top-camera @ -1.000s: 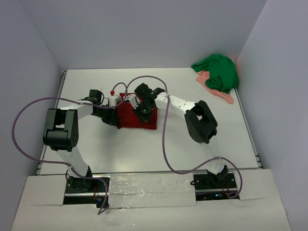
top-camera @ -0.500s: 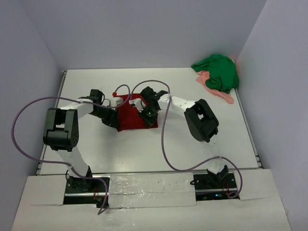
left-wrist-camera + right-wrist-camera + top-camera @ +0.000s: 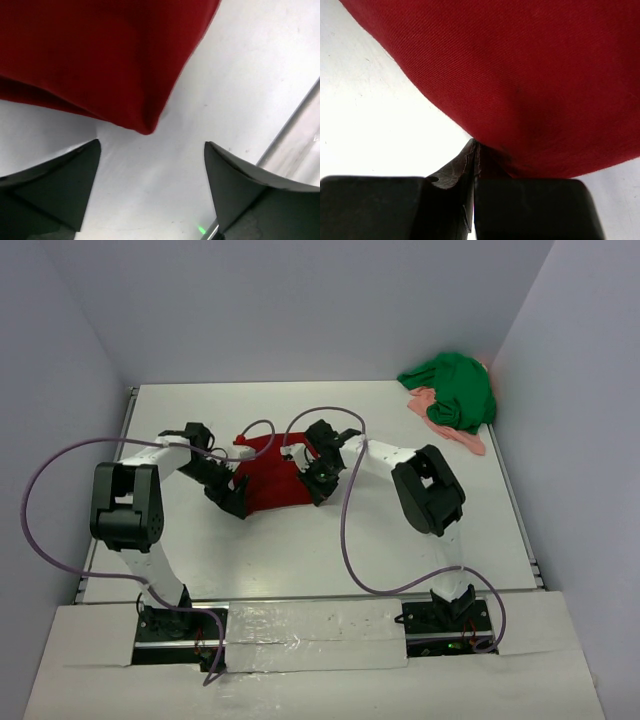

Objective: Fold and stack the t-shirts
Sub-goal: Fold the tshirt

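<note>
The dark red t-shirt lies folded at mid-table between both arms. My left gripper is open at its near left corner; in the left wrist view the red shirt's corner tip lies just beyond my left gripper, which has only bare table between its fingers. My right gripper is shut on the shirt's right edge; the right wrist view shows the red cloth's stitched hem pinched in my right gripper. The green t-shirt lies crumpled on the salmon-pink cloth at the far right corner.
White walls enclose the table on the left, back and right. Purple cables loop from both arms over the near table. A metal rail runs along the table's left edge.
My left gripper has opened and let go of the red shirt's corner, pulling back a little to the near left. The right gripper stays shut on the shirt and has shifted slightly right.
</note>
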`<state>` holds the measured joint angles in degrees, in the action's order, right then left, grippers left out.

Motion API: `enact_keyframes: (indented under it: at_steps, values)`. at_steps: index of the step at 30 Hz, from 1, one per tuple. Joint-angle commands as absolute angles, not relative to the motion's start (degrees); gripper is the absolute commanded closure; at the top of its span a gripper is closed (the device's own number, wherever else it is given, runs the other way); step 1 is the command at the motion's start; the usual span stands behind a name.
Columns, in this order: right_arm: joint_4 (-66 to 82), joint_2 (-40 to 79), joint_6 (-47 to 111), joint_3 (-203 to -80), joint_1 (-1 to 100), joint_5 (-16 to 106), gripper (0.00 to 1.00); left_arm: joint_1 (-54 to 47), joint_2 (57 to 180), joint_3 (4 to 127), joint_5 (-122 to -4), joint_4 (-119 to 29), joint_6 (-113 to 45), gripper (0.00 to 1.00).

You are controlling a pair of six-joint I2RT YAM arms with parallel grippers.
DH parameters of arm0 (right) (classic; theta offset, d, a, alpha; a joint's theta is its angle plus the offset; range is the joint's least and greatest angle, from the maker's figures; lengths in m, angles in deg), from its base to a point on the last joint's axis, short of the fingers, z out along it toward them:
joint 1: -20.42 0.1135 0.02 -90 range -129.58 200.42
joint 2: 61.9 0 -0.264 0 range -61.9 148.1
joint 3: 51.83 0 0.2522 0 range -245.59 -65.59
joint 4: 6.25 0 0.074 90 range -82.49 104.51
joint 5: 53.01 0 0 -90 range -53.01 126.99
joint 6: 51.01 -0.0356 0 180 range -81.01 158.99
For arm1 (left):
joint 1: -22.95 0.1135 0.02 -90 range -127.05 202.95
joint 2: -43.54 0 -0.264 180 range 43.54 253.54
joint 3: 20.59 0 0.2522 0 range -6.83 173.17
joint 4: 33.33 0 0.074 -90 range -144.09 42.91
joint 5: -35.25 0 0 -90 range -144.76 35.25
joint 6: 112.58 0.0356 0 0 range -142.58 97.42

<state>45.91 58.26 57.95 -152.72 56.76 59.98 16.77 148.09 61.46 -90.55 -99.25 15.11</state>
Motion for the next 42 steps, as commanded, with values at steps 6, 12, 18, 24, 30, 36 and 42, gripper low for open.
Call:
enact_keyframes:
  at_steps: [6, 12, 18, 24, 30, 36, 42]
  values:
    - [43.73, 52.62, 60.87, -150.32, 56.19, 58.44, 1.0, 17.06, 144.36, 64.27, -94.65, -102.9, 17.41, 0.01]
    - [41.97, 44.55, 65.35, -144.61, 56.19, 59.84, 0.95, 18.64, 135.93, 69.63, -98.0, -99.85, 12.87, 0.01]
    - [37.75, 34.35, 64.66, -139.77, 54.18, 54.75, 0.68, 19.96, 125.3, 63.78, -93.53, -70.69, -9.88, 0.01]
    - [40.03, 30.83, 60.71, -143.1, 47.41, 47.11, 1.0, 19.61, 134.4, 63.39, -95.7, -57.2, -18.35, 0.35]
    - [42.93, 25.91, 58.59, -144.34, 38.89, 46.4, 1.0, 16.19, 146.09, 65.5, -98.69, -57.46, -18.71, 1.0]
    - [42.93, 23.62, 56.05, -143.28, 33.97, 45.16, 1.0, 10.75, 152.61, 68.05, -102.74, -63.43, -13.8, 1.0]
    - [44.25, 25.63, 54.55, -144.07, 33.52, 45.96, 1.0, 6.69, 153.66, 69.55, -104.76, -65.01, -13.44, 1.0]
